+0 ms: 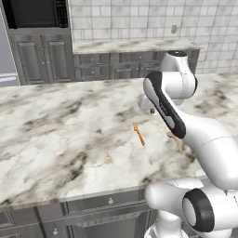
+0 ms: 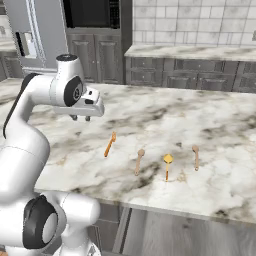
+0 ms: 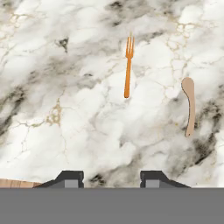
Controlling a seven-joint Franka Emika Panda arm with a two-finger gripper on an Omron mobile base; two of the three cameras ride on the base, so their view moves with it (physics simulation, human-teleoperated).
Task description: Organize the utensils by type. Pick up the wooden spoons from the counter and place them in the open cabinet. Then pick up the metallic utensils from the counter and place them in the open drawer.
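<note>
On the marbled counter [image 1: 60, 130] lies a thin orange fork [image 1: 138, 134] [image 2: 110, 144] [image 3: 128, 72], a metallic utensil. To its right lie a wooden spoon [image 2: 139, 161] [image 3: 189, 105] [image 1: 177, 141], a short utensil with a yellow head [image 2: 167, 164], and a second wooden spoon [image 2: 195, 156]. My gripper [image 2: 80, 118] [image 3: 109, 179] hovers above the counter, left of and short of the fork, pointing down. Its fingertips [image 3: 70, 178] stand apart with nothing between them. The open cabinet is out of view; the open drawer shows below the counter's front edge.
Behind the counter runs a second marble top [image 1: 130, 45] over dark panelled cabinets, below a tiled wall. A dark oven unit [image 1: 35, 14] stands at the back left, and a steel fridge [image 2: 30, 35] beside it. The counter's front edge [image 1: 69, 197] runs close to my base.
</note>
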